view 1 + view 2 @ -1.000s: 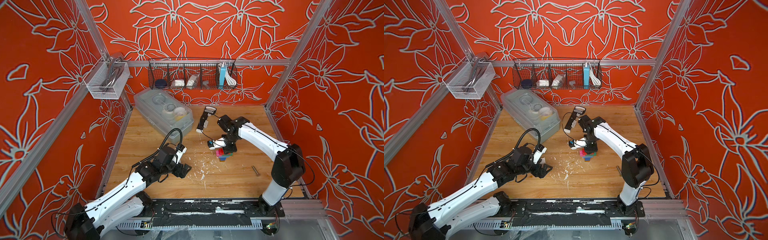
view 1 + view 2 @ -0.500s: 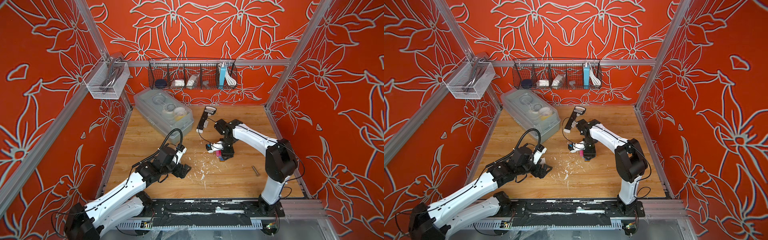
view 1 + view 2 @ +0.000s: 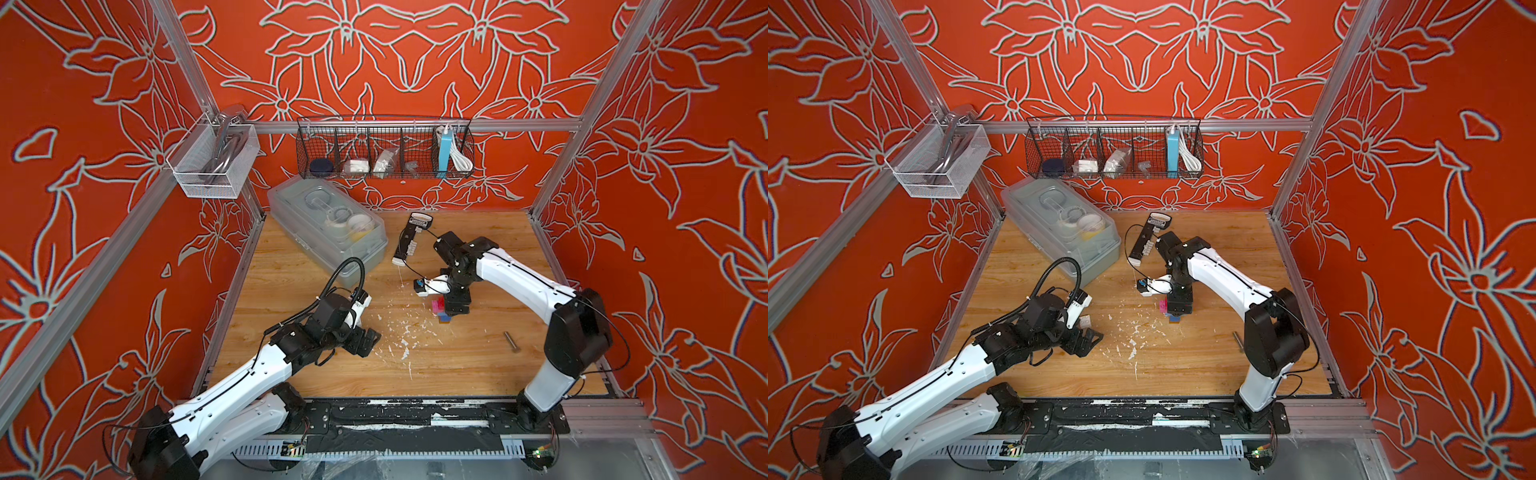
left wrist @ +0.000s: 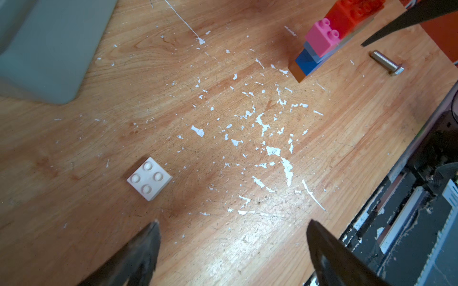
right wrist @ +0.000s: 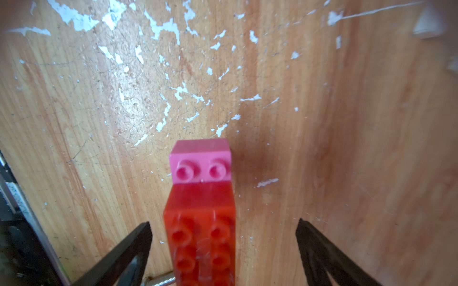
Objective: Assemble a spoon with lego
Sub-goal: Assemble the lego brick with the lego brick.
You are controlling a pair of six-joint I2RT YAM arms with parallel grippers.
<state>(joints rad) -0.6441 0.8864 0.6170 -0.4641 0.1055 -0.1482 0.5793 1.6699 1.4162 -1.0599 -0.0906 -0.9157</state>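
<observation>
At left, the left gripper (image 4: 233, 222) hovers over the table (image 4: 148, 86) with jaws spread wide and empty, a loose white brick (image 4: 149, 178) lying just ahead. Further right the part-built spoon (image 5: 202, 188) stands upright. The right gripper (image 5: 223, 222) straddles its red top, jaws apart, touching nothing.

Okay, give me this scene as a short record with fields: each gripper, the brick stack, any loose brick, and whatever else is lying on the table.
left gripper: open, empty, over the table
right gripper: open, jaws either side of the red brick, not touching it
brick stack: upright on the table; brown base, blue above, pink and red on top
white brick: loose, studs up, apart from the stack
metal bolt: lying near the stack
</observation>
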